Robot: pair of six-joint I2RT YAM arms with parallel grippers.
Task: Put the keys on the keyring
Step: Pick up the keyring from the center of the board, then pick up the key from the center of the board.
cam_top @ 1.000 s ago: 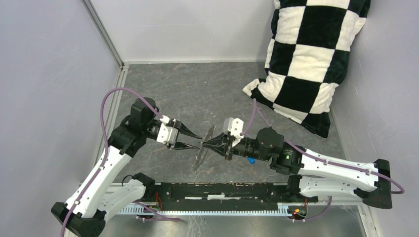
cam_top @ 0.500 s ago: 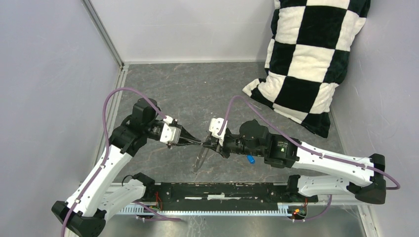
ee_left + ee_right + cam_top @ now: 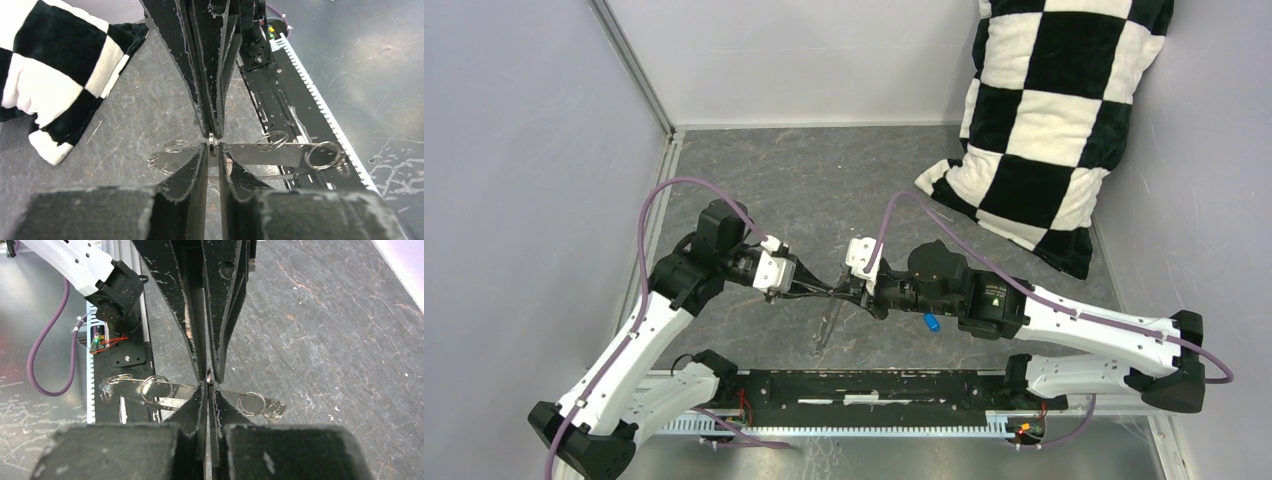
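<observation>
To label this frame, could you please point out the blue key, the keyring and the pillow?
blue key (image 3: 932, 322): top view, on its blue head.
keyring (image 3: 828, 325): top view, on its thin lower stretch.
pillow (image 3: 1049, 125): top view, on a white square.

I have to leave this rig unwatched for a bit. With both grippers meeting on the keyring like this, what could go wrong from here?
1. The left gripper and right gripper meet tip to tip on one tiny spot of the keyring; any uneven pull may twist it loose or knock the tips together.
2. The blue key lies on the table close beside the right arm, in neither gripper; a low sweep could push it away.
</observation>
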